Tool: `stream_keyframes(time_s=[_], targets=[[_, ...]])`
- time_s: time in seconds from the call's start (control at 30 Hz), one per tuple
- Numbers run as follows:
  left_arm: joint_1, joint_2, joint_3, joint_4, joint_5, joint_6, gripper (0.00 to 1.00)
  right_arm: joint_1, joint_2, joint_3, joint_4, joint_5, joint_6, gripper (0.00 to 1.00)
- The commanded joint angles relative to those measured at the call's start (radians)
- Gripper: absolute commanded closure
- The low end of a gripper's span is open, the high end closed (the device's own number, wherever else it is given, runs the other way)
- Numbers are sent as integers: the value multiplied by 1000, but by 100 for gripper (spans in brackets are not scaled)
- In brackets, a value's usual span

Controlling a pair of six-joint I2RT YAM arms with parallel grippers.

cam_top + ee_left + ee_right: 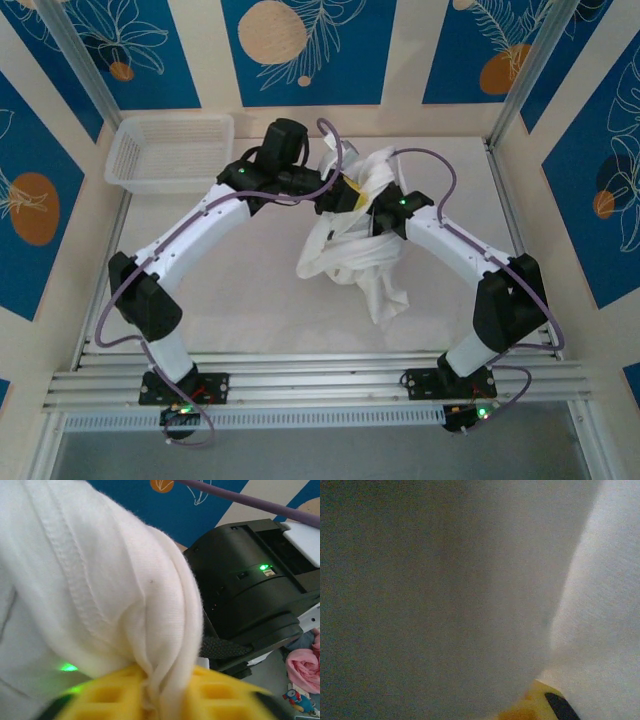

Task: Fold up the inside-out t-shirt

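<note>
We see the t-shirt (350,255) bunched mid-frame over the tabletop (250,300), the left pincer (155,700) pinching a fold; whether the right pincer (380,205) grips we cannot tell

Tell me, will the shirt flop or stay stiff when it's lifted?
Probably floppy: the shirt droops in wrinkly folds. Likely light, since a small pinch in the left gripper bunches it.

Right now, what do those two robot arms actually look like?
The left arm and right arm are white tubes with chunky black joints, small green lights and a looping purple cable each. The left gripper has yellow, grid-patterned fingers.
</note>
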Motion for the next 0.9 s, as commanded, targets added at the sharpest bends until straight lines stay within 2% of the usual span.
stream_keyframes(time_s=[0.0,0.13,0.27,0.37,0.5,0.57,0.67,0.77,0.87], targets=[[4,-48,27,-23,-73,-8,100,14,-10,-4,-13,22,-29,100],[49,-53,111,-24,-265,-98,100,65,-28,-57,-23,40,-85,100],[153,-22,166,-24,-451,-222,100,131,-79,-127,-23,30,-136,100],[223,39,182,-33,-435,-274,100,160,-151,-165,-4,-27,-167,100],[237,126,179,-126,-499,-251,100,178,-291,-178,65,-101,-202,100],[240,156,147,-157,-513,-256,100,171,-352,-157,88,-34,-186,100],[245,143,-1,-108,-538,-268,100,113,-426,-91,91,127,-109,100],[267,136,-140,-60,-581,-286,100,28,-497,-62,182,109,-46,100],[301,164,-197,-60,-551,-298,100,-22,-531,-58,290,53,4,100]])
